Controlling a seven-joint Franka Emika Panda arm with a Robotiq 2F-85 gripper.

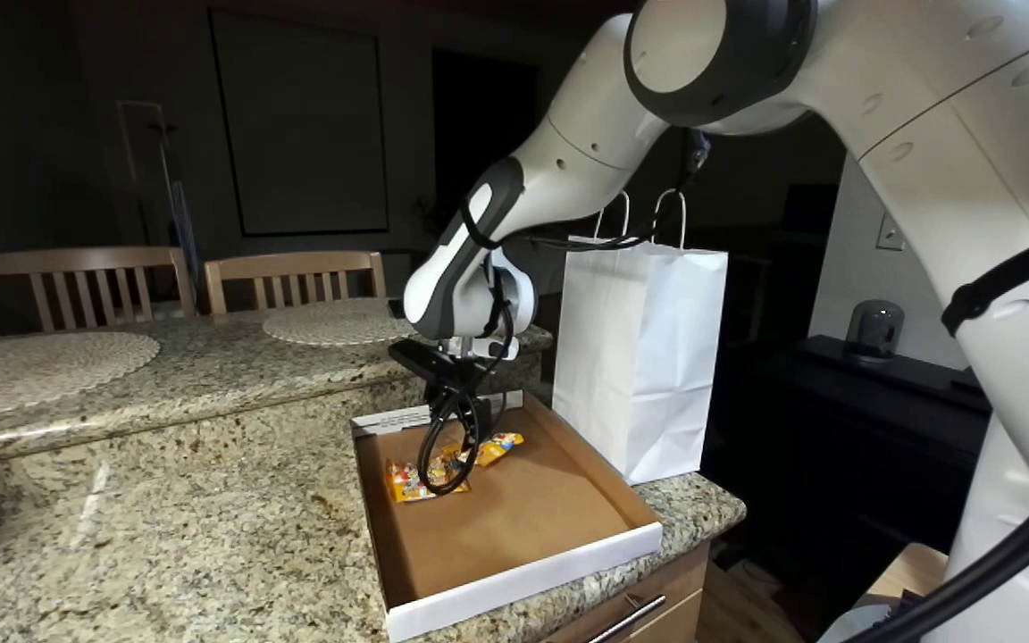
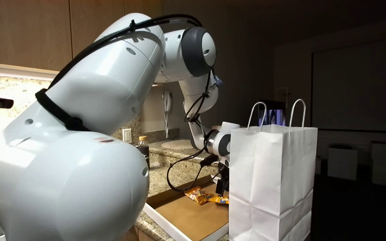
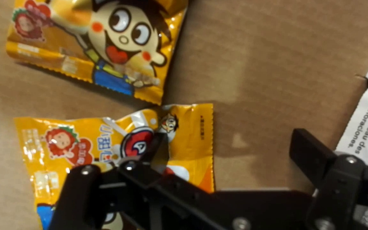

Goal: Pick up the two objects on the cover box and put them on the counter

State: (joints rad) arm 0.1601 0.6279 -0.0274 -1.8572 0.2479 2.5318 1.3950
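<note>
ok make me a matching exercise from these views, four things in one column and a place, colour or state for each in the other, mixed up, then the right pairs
Things
1. Snack packets
2. Gripper
3. Paper bag
4. Cover box

Matches
A. Plain white, standing upright beside the cardboard tray
B. Brown inside, white on the outer sides
C. Orange-yellow with cartoon prints
D. Jaws apart, gripping nothing

Right pairs
1-C
2-D
3-A
4-B
</note>
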